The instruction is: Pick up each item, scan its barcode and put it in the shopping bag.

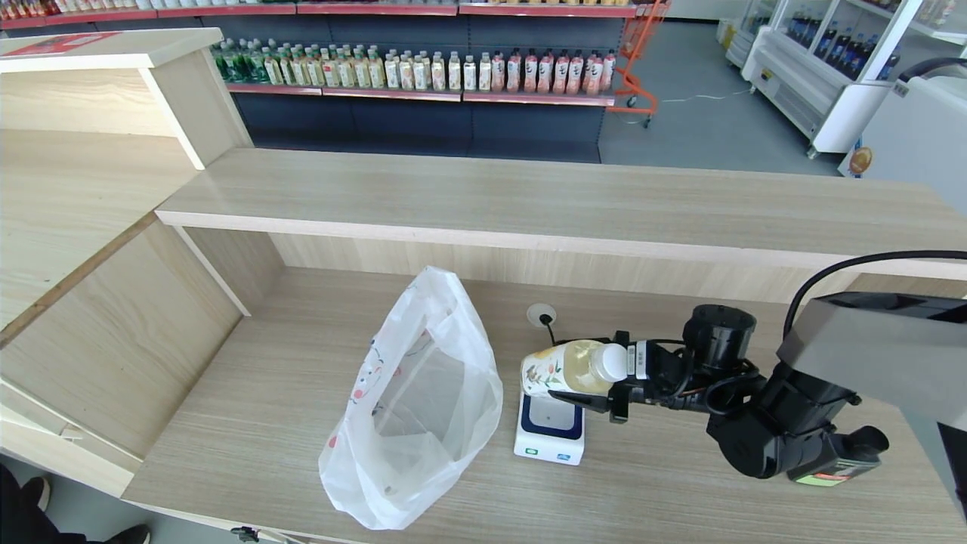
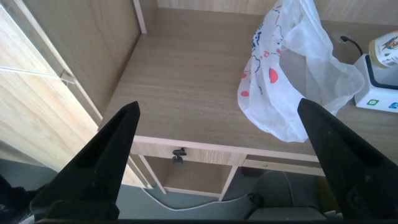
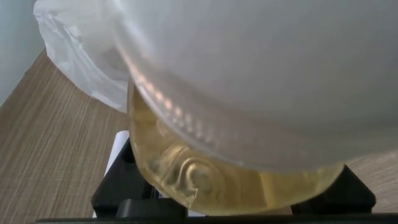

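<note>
The right gripper (image 1: 593, 370) is clamped on a bottle (image 1: 559, 368), one finger on each side near the neck. The bottle lies sideways, with its white cap toward the wrist and its base pointing away from it. The right wrist view shows pale yellow liquid in the bottle (image 3: 236, 124) and a dark finger (image 3: 118, 193) against its wall.

Straight below the gripper is the scanner (image 1: 550, 437), a small white box with a dark window facing up. The bottle hangs over its far end without resting on it. Beyond the bottle's base, just beside the scanner, the bag (image 1: 419, 400) stands slumped on the counter (image 1: 264, 423), thin white plastic with red print and its mouth open upward. On the far side of the gripper a black cable (image 1: 549, 331) runs out of a round port in the counter.

The left gripper (image 2: 219, 107) is spread wide with nothing between its fingers. It hangs in front of the counter's near edge, well apart from the right gripper. From it, the bag (image 2: 280, 81) is ahead, with the scanner (image 2: 379, 93) and bottle (image 2: 385, 50) past that.
</note>
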